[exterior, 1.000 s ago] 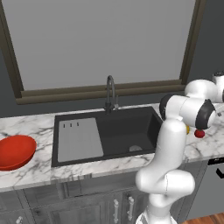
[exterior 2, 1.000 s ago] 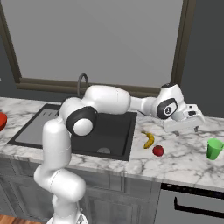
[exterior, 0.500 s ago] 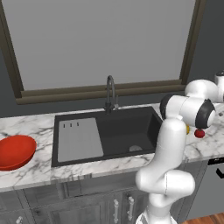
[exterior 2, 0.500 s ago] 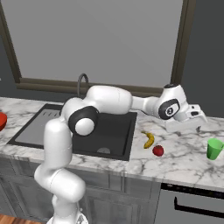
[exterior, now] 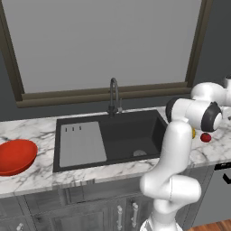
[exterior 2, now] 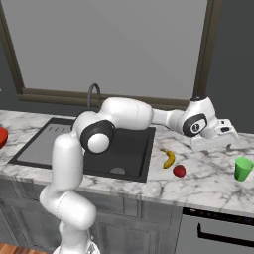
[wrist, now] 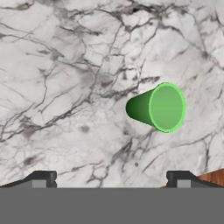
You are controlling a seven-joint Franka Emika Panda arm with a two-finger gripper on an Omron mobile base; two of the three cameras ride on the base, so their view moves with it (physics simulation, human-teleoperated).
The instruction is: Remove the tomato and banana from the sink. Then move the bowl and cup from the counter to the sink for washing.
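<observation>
Right base view shows the banana (exterior 2: pixel 169 158) and tomato (exterior 2: pixel 179 170) already out on the counter (exterior 2: pixel 208 173) left of the pincer (exterior 2: pixel 225 133), which hangs wide open and empty, the cup (exterior 2: pixel 243 168) standing just beyond it, probably the next pick.

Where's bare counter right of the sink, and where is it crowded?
Bare marble lies between the tomato and the cup, and in front of both. It is crowded by the sink edge, where the banana and tomato lie close together.
</observation>
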